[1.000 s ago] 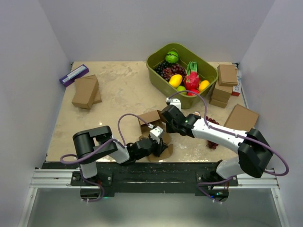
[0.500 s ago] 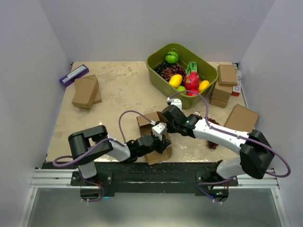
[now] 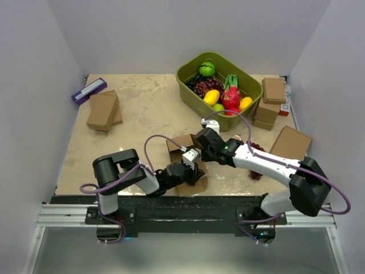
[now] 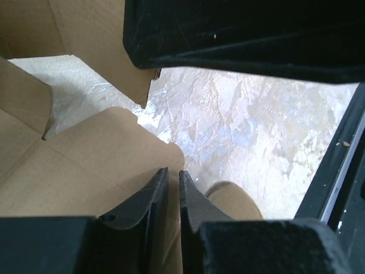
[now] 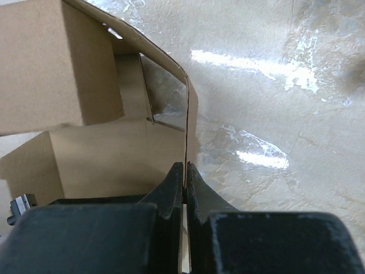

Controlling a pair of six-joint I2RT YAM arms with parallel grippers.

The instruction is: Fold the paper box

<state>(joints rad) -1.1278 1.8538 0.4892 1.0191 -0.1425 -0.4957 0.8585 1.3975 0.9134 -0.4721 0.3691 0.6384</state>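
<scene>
The paper box (image 3: pixel 181 142) is half-folded brown cardboard near the table's front middle, with a flap (image 3: pixel 194 186) lying flat toward the front edge. My left gripper (image 3: pixel 189 169) is low over it. In the left wrist view the gripper (image 4: pixel 169 178) is shut on a flat cardboard flap (image 4: pixel 97 165). My right gripper (image 3: pixel 199 150) reaches in from the right. In the right wrist view it (image 5: pixel 185 171) is shut on the thin edge of an upright box wall (image 5: pixel 171 142), with a folded-up side panel (image 5: pixel 51 68) to its left.
A green bin (image 3: pixel 187 84) of fruit stands at the back. Stacks of brown boxes (image 3: pixel 272 91) and a larger flat brown box (image 3: pixel 291 141) are on the right. More brown boxes (image 3: pixel 102 111) and a purple item (image 3: pixel 88 90) are back left. Dark grapes (image 3: pixel 256 173) lie by the right arm.
My left gripper has shifted slightly up and right with the flap, and the left arm's elbow has swung. The front flap now lies flatter. The right gripper has barely moved.
</scene>
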